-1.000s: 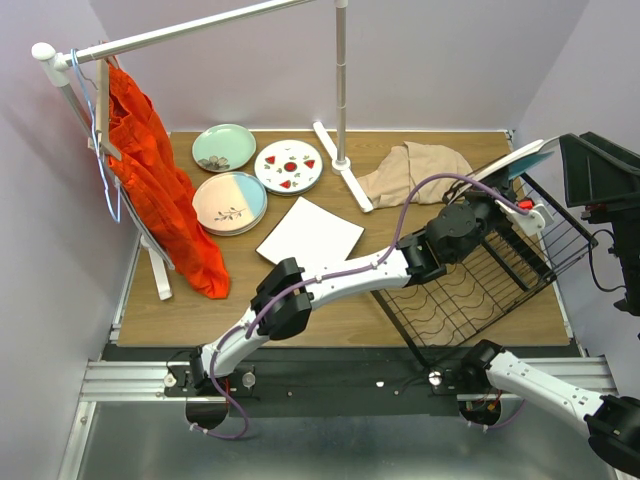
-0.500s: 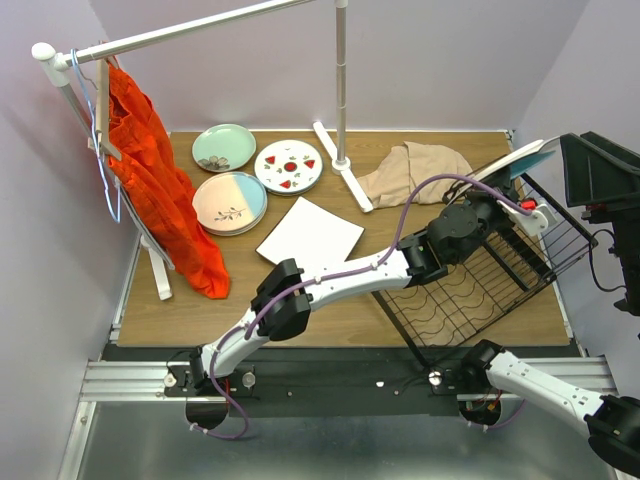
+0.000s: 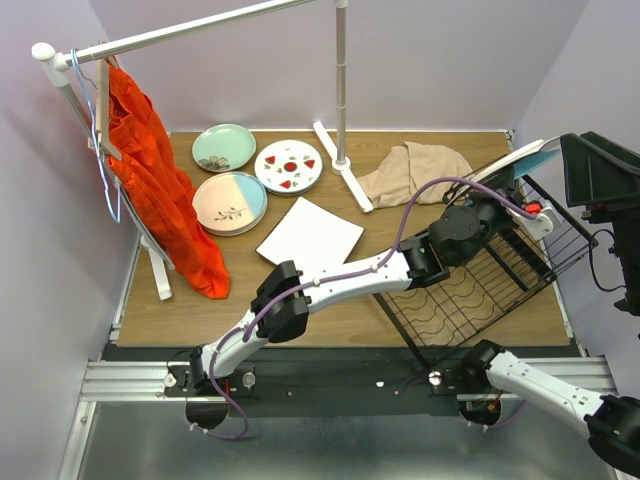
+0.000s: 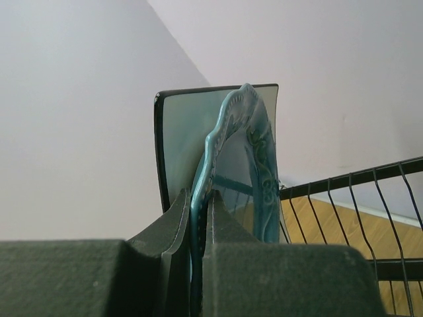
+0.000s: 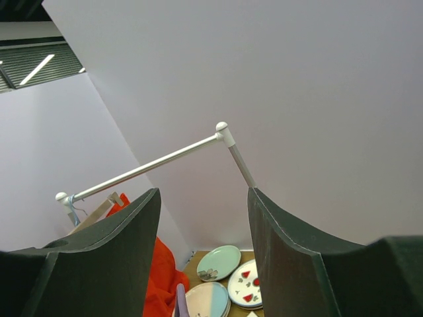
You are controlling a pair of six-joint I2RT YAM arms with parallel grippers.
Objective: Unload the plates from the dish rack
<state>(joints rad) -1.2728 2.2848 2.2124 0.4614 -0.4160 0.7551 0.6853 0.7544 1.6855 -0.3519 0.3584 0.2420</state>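
Note:
The black wire dish rack (image 3: 470,290) lies tilted at the right of the table. In its upright section stand a teal scalloped plate (image 3: 533,160) and a square plate with a dark rim (image 3: 505,165). My left arm stretches across the table to them. My left gripper (image 3: 520,200) is shut on the teal plate's (image 4: 231,139) rim, its pads (image 4: 177,214) pinching the edge. The square plate (image 4: 178,145) stands just behind. My right gripper (image 5: 203,193) is open, empty and pointing up at the wall. Pale green (image 3: 223,147), red-spotted (image 3: 288,166), pink-and-blue (image 3: 229,202) and white square (image 3: 310,235) plates lie on the table.
A white clothes rail (image 3: 340,80) spans the back, with an orange garment (image 3: 160,190) hanging at the left. A beige cloth (image 3: 415,170) lies next to the rack. My right gripper is beyond the rack at the right edge.
My left wrist has shifted very slightly at the rack, still gripping the teal plate. The right arm has not moved.

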